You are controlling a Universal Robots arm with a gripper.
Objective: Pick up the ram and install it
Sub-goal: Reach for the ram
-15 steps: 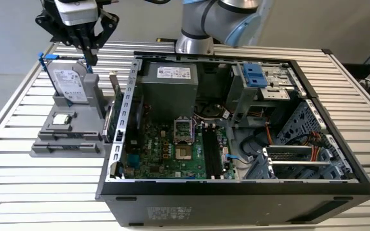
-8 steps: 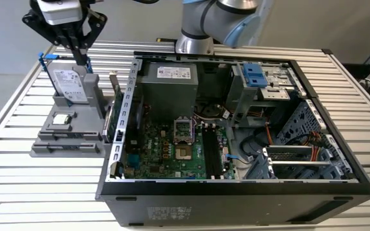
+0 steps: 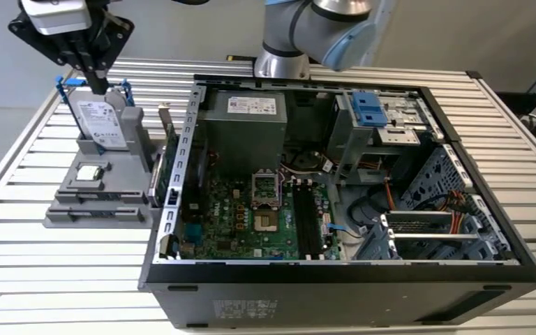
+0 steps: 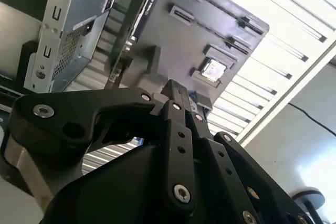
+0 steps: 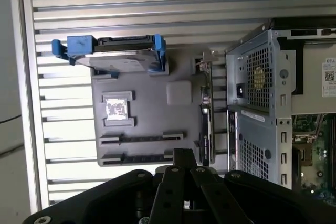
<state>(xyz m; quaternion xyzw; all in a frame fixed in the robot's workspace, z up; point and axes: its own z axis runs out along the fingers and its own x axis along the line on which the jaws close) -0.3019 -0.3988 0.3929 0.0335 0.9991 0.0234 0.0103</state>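
I can pick out the ram. The two long slots (image 5: pixel 142 138) of the grey holder (image 3: pixel 133 139) each hold a thin dark stick, seen edge-on in both wrist views. The black memory slots (image 3: pixel 307 223) on the motherboard (image 3: pixel 235 216), inside the open computer case (image 3: pixel 343 293) just beside the holder, are too dark to tell whether a stick sits in one.

The gripper (image 3: pixel 97 82) hangs above the holder, over the end where the hard drive (image 3: pixel 100 122) with blue rails stands upright. Its fingers seem pressed together, with nothing between them. The holder also carries a processor chip (image 5: pixel 116 109), between the drive and the long slots, and a tall green card (image 3: pixel 161 178) at the edge facing the case.

In my judgement this work asks for a grip on the stick's flat faces near its middle and a straight lift. The stick should then be kept upright, in line with one slot, and pressed evenly at both ends.
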